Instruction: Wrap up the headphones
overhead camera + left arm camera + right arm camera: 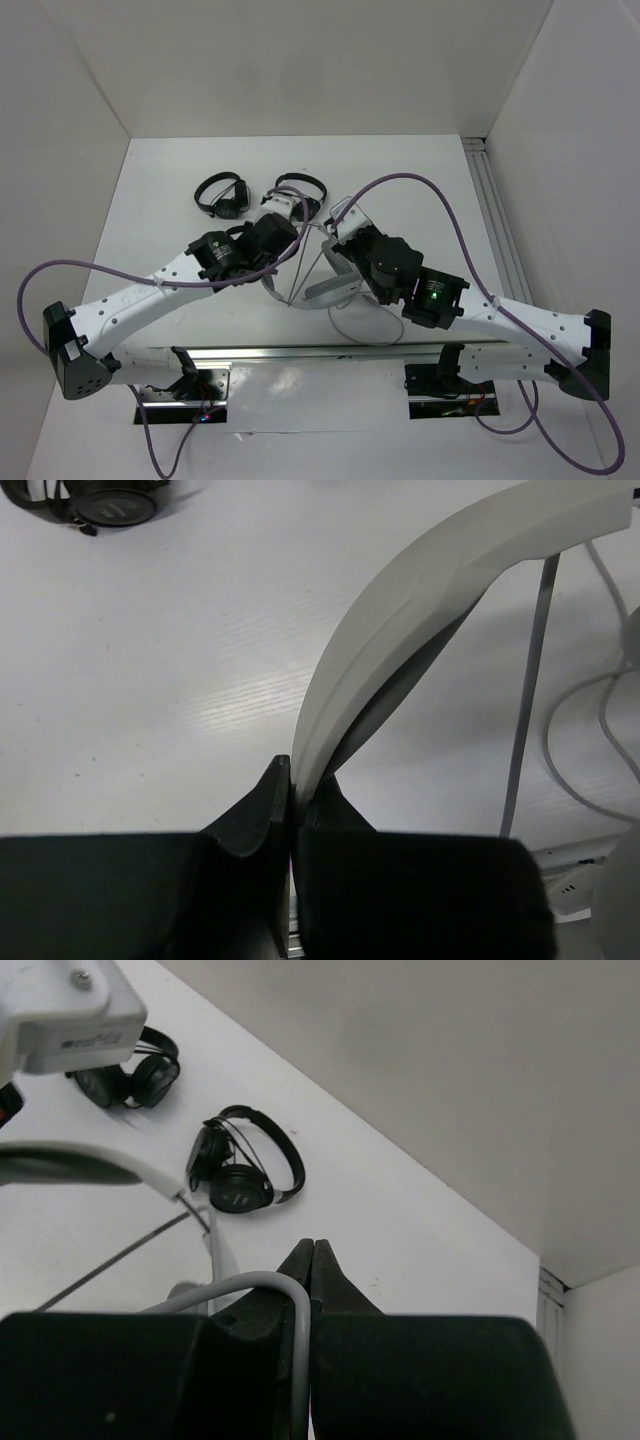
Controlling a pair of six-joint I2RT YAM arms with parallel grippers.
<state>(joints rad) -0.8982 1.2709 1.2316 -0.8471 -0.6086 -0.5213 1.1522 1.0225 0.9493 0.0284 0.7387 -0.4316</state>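
Nearest, by the near edge of the table point(420, 160), the two arms rise from their bases and lean inward, meeting over the middle of the surface. There the left gripper point(290, 780) is clamped tight on the middle of the wide white headband, so the headphones point(420, 590) stand lifted on edge above the middle of the surface, the band arching up and away from the jaws. Just beside it the right gripper point(312, 1250) is closed but empty, just behind the thin grey cable point(250, 1285), which curves down past the jaws. Slack cable lies looped on the surface below the headset, towards the near edge; how much is already wound round the band is hard to tell, since the arms cover most of it from above. Farther off, towards the far edge, two small black headphones point(220, 193) point(300, 190) lie side by side, well apart from the work.

The risks, as I judge them: the cable is thin and smooth and may slide through the right jaws once gripped and drawn taut; a hard pull could strain it where it enters the earcup; the band, pinched only at its middle, may swivel in the left grip; the loose loop may snag a wrist, the arms being so close.
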